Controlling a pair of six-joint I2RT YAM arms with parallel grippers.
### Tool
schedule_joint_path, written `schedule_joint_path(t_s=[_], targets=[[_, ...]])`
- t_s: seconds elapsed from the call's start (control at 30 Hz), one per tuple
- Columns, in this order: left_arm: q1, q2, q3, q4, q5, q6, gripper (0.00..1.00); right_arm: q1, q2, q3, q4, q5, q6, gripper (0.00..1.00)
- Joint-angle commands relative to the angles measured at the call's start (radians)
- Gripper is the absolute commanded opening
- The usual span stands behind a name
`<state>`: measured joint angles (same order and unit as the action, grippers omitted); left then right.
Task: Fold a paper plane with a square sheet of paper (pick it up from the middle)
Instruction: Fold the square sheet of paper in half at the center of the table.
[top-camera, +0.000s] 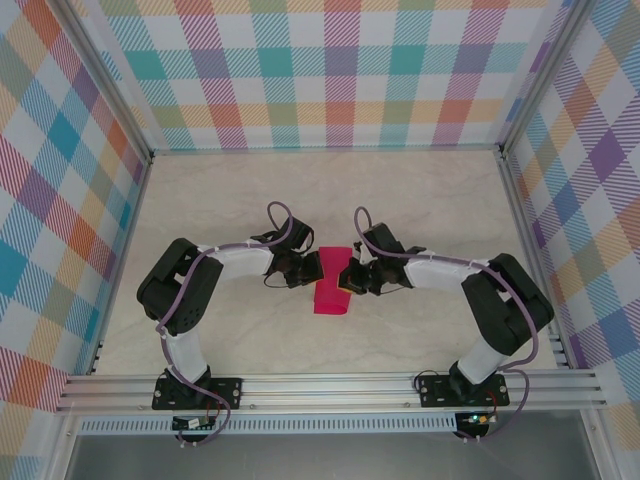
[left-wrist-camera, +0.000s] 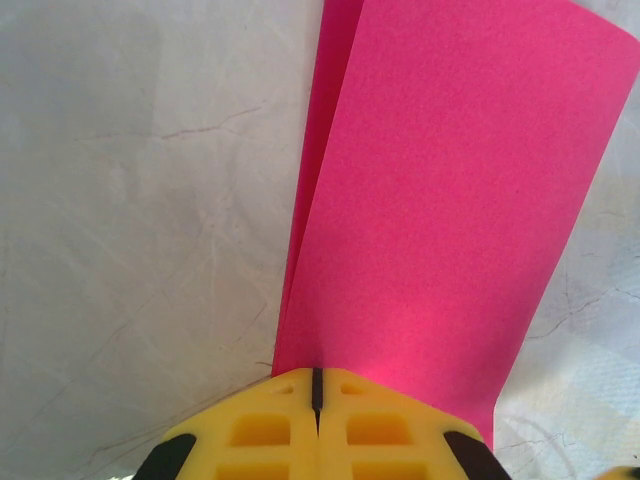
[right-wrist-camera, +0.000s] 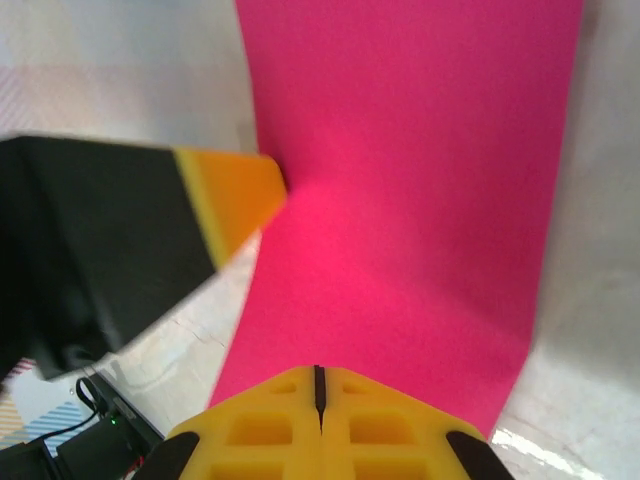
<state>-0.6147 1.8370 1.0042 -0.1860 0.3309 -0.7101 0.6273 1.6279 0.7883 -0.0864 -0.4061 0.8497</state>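
Both tools are closed, nothing pinched between them; the left tool (left-wrist-camera: 316, 378) and right tool (right-wrist-camera: 319, 374) meet the half-folded square sheet of paper (top-camera: 332, 284) mid-desk (top-camera: 420, 200) — uneven pressure could skid it, skewing the crease.

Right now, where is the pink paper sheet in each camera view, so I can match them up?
Top external: pink paper sheet at table centre, between the left gripper and right gripper.
Left wrist: sheet covers the upper right, rising from the yellow fingertips.
Right wrist: sheet spans centre and right, above the yellow fingertips.
Shared landmark: the pale marbled table around the sheet.
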Motion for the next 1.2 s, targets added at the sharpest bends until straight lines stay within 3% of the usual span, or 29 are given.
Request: schedule_joint_path(t_s=[0.0, 0.6, 0.83, 1.0, 1.17], targets=[[-0.016, 0.079, -0.062, -0.151, -0.105, 0.011, 0.0, 0.017, 0.015, -0.055, 0.116, -0.033, 0.076, 0.03], [-0.016, 0.091, -0.054, -0.156, -0.125, 0.015, 0.0, 0.025, -0.033, -0.211, 0.036, -0.026, 0.03, 0.03], [-0.016, 0.078, -0.051, -0.163, -0.13, 0.018, 0.0, 0.042, -0.126, -0.166, -0.088, -0.008, -0.093, 0.04], [-0.017, 0.055, -0.051, -0.177, -0.135, 0.018, 0.0, 0.041, -0.184, -0.119, -0.013, -0.003, -0.074, 0.05], [-0.019, 0.038, -0.043, -0.193, -0.153, 0.019, 0.0, 0.041, -0.084, -0.031, -0.004, 0.039, -0.08, 0.04]])
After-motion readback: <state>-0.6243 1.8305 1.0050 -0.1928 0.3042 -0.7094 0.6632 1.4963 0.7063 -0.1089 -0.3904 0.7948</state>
